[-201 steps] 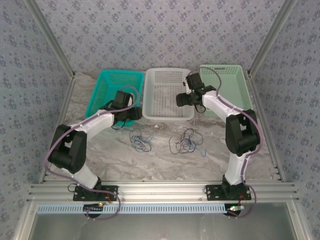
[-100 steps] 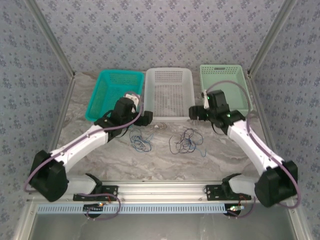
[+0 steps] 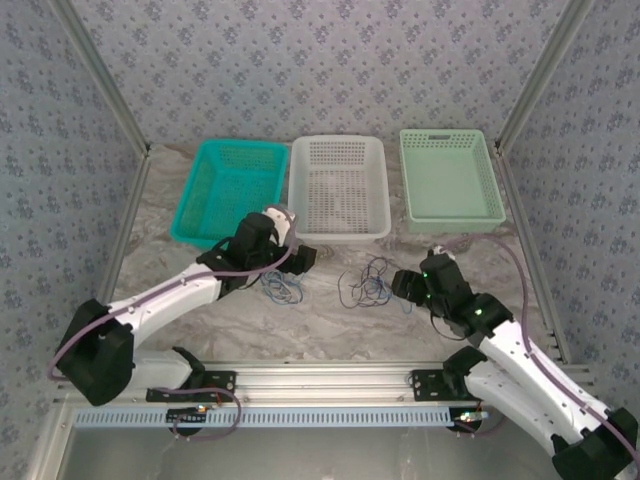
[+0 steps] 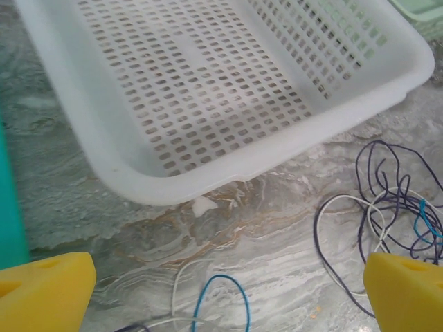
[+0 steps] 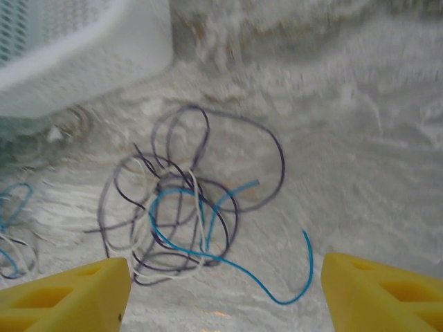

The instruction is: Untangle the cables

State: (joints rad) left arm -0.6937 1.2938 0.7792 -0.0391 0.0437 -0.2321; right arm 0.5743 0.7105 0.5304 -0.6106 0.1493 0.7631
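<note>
Left gripper [image 4: 223, 299]: yellow pads spread wide, nothing between them, hanging low over the marbled table [image 3: 330, 335]. At 6 o'clock in its wrist view lies a blue loop with a cream strand, part of the left clump [image 3: 283, 288]. The near rim of the white basket [image 3: 338, 233] is at 12.

Right gripper [image 5: 225, 294]: pads also well apart and empty. The right clump [image 5: 181, 221] lies flat on the table at 11 to 12 o'clock from the pads.

Top view: the right clump of cables lies between the two grippers, the left one just below the left gripper's fingers; both are at 6 o'clock from the white basket, and are apart from each other. The teal basket [image 3: 198, 205] and the green basket [image 3: 452, 222] flank the white one along the far side.

Handling, my judgement:
- The wires are thread-fine, limp and next to weightless. They hold no shape and will sag once lifted.
- Pulling one strand will likely drag the whole knot with it.
- They lie flush on the stone, so the pads must come right down to the surface, and a thin wire may slip from a loose pinch.

Where to hold:
- The free blue end [image 5: 305, 243], at 4 o'clock from the right clump's centre, clear of the crossings.
- Otherwise the outer dark loop [image 5: 275, 149], at 1 o'clock.
- Avoid the dense middle, where blue, dark and cream cross.
</note>
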